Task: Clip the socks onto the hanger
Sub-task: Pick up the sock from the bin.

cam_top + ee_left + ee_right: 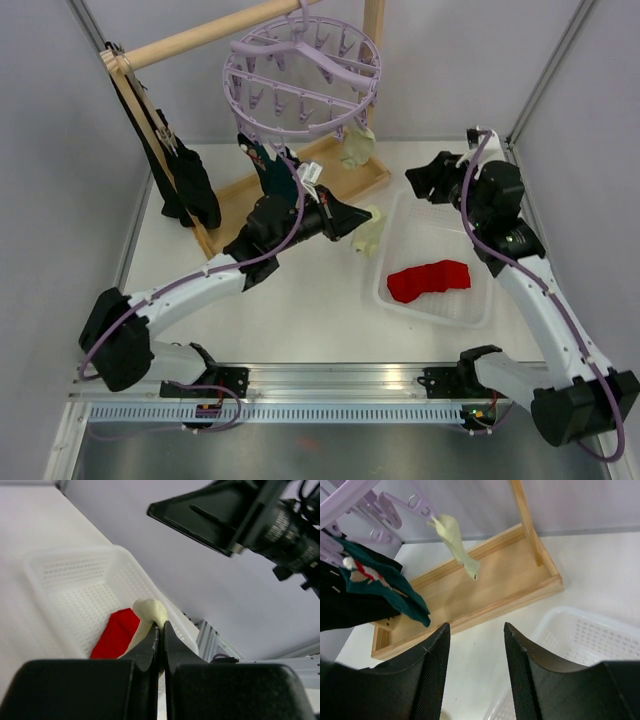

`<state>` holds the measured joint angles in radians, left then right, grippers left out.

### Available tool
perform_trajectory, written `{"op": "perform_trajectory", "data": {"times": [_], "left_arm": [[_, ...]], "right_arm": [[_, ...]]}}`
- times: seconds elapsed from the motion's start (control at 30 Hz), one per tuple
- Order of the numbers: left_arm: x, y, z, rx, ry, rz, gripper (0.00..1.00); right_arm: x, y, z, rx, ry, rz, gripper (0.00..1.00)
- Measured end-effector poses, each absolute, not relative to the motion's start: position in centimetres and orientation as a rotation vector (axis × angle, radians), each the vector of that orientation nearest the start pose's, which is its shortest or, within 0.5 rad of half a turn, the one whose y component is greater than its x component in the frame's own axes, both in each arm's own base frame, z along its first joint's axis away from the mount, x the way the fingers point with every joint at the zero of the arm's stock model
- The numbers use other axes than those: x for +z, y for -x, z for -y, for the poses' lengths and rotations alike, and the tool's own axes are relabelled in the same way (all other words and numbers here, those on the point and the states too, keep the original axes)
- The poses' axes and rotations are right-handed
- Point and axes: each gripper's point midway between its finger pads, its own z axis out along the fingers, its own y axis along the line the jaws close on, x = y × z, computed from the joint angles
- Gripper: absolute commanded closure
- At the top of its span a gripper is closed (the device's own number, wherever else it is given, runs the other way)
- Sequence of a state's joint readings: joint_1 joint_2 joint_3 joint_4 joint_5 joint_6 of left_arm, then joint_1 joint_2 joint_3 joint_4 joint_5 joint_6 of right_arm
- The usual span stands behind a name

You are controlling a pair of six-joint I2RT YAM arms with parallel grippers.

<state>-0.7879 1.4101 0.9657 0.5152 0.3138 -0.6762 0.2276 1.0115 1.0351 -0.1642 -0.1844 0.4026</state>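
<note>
The lavender hanger (pixel 300 75) hangs from the wooden bar, and its clips show in the right wrist view (pixel 385 505). A cream sock (pixel 357 147) (pixel 455 542) and a dark teal sock (pixel 268 165) (pixel 380 587) dangle clipped to it. My left gripper (pixel 362 220) (pixel 161 626) is shut on another cream sock (pixel 370 235) (pixel 149 612), held just left of the white basket (pixel 382 295). A red sock (pixel 428 279) (pixel 116 632) lies in that basket. My right gripper (pixel 425 178) (pixel 476 626) is open and holds nothing, above the basket's far end.
A wooden rack with a flat base tray (pixel 345 180) (pixel 485 590) stands at the back. A long black cloth (pixel 180 180) hangs on its left side. The basket's mesh wall (pixel 65 575) (pixel 600 635) shows in both wrist views. Grey walls close in both sides.
</note>
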Motion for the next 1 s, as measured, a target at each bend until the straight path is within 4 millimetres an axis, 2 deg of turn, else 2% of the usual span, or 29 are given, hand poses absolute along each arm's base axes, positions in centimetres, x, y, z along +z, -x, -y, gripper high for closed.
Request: {"op": "perform_trajectory", "data": {"times": [0.13,0.23,0.37,0.47,0.6,0.7,0.8,1.0], "left_arm": [[32.6,-25.7,34.7,-1.279,-0.329,-1.600,0.98],[32.8,-25.4,32.7,-1.203,-0.303,-1.609,0.98],[32.3,-25.5,30.4,-1.081,-0.267,-1.656,0.98],[31.9,-25.3,28.9,-1.012,-0.252,-1.684,0.98],[32.0,-24.7,27.0,-0.949,-0.239,-1.698,0.98],[32.6,-24.2,25.7,-0.918,-0.228,-1.689,0.98],[32.8,-24.0,25.1,-0.900,-0.223,-1.685,0.98],[32.2,-23.7,24.3,-0.864,-0.217,-1.711,0.98]], "right_arm": [[33.1,-38.1,-14.1,0.610,0.031,-1.749,0.46],[33.2,-40.8,-15.1,0.602,0.073,-1.733,0.45],[35.5,-44.4,-16.5,0.586,0.129,-1.663,0.43],[37.4,-46.4,-17.2,0.575,0.157,-1.596,0.43],[38.8,-48.4,-18.4,0.564,0.193,-1.546,0.43],[38.7,-49.1,-19.4,0.561,0.220,-1.537,0.41],[38.1,-48.8,-21.1,0.568,0.258,-1.541,0.40],[37.9,-46.7,-25.9,0.590,0.354,-1.529,0.39]]}}
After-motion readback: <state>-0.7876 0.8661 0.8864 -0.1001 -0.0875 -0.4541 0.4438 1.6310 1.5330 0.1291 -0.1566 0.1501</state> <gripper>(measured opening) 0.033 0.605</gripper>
